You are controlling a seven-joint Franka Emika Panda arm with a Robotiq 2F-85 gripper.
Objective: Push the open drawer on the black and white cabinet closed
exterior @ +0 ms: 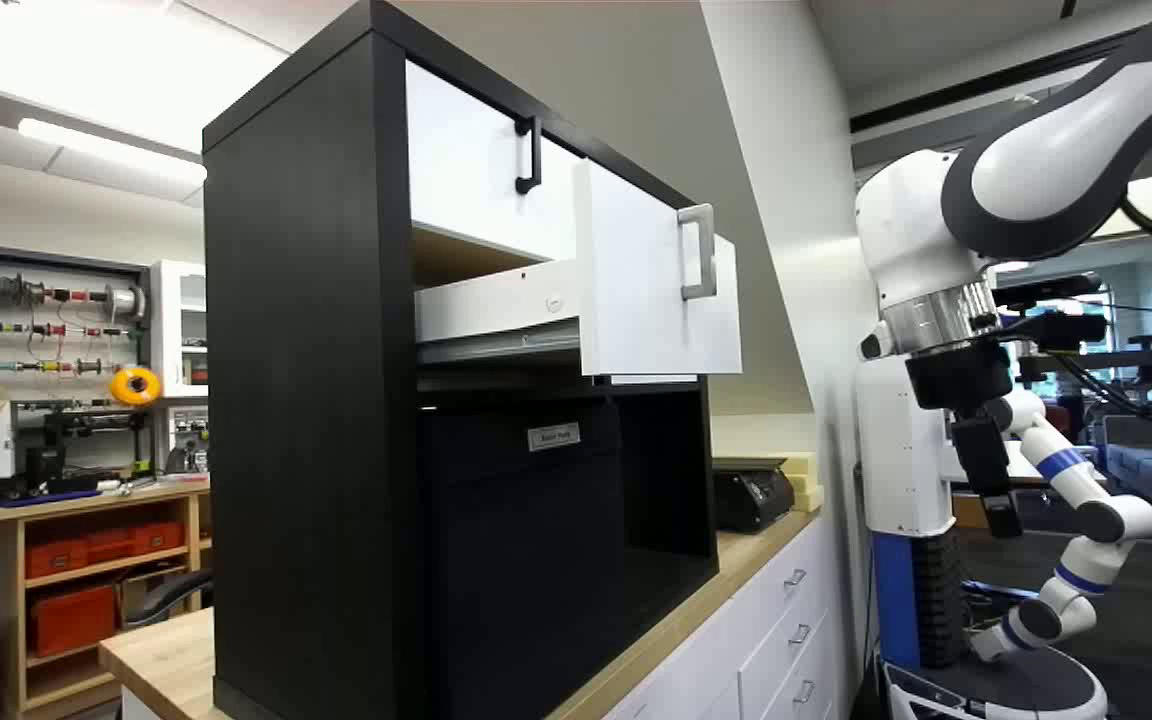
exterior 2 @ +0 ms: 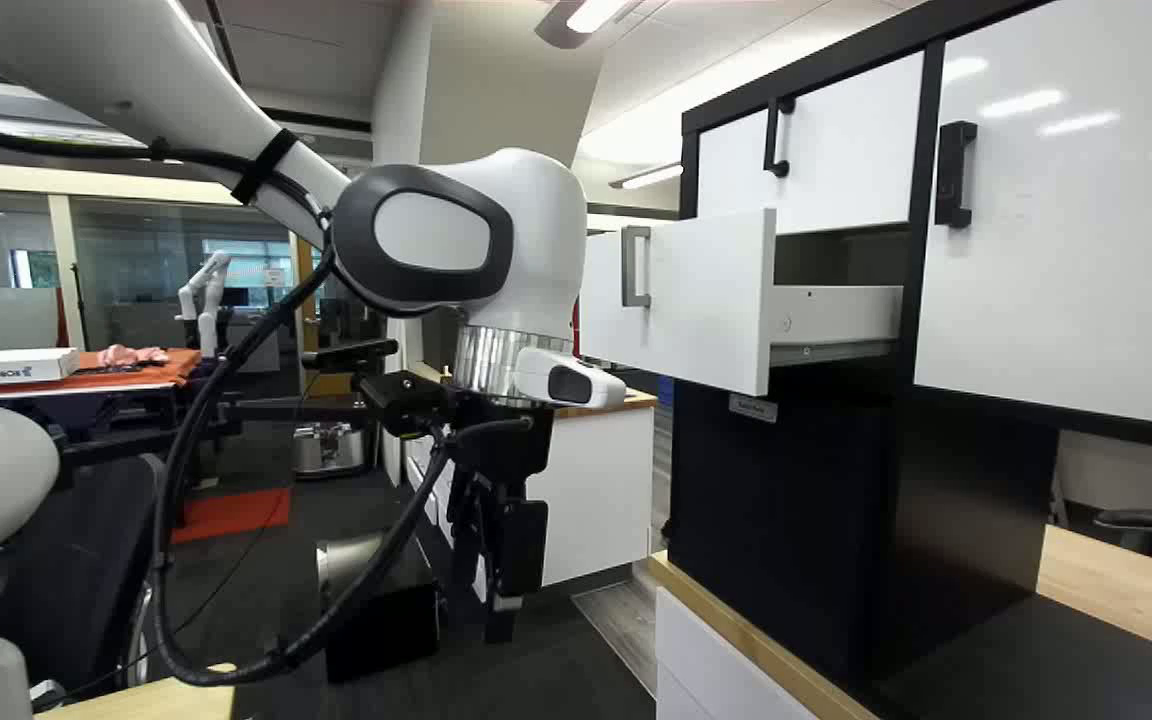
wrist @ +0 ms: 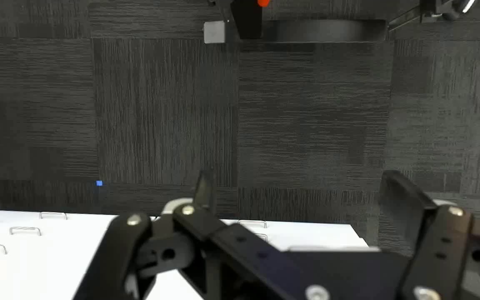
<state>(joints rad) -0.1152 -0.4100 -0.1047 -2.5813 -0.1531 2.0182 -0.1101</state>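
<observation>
The black cabinet (exterior: pixel 296 380) stands on a wooden counter and also shows in an exterior view (exterior 2: pixel 786 540). Its drawer (exterior: pixel 636 290) is pulled well out; the white front and pale side show in both exterior views (exterior 2: pixel 701 300). The drawer's handle (exterior: pixel 701 250) looks light grey here. My gripper (exterior: pixel 1001 515) points down in the air in front of the cabinet, apart from the drawer and with its fingers lower than the drawer front. It also shows in an exterior view (exterior 2: pixel 501 600). In the wrist view the gripper (wrist: pixel 300 183) is open, with nothing between its fingers. The drawer cannot be made out there.
A shut white front (exterior: pixel 481 150) with a black handle is above the drawer. A large white front (exterior 2: pixel 1076 230) is beside it. White lower drawers (exterior: pixel 786 620) with metal handles run under the counter (exterior: pixel 726 560). A second white arm (exterior: pixel 1076 500) stands behind.
</observation>
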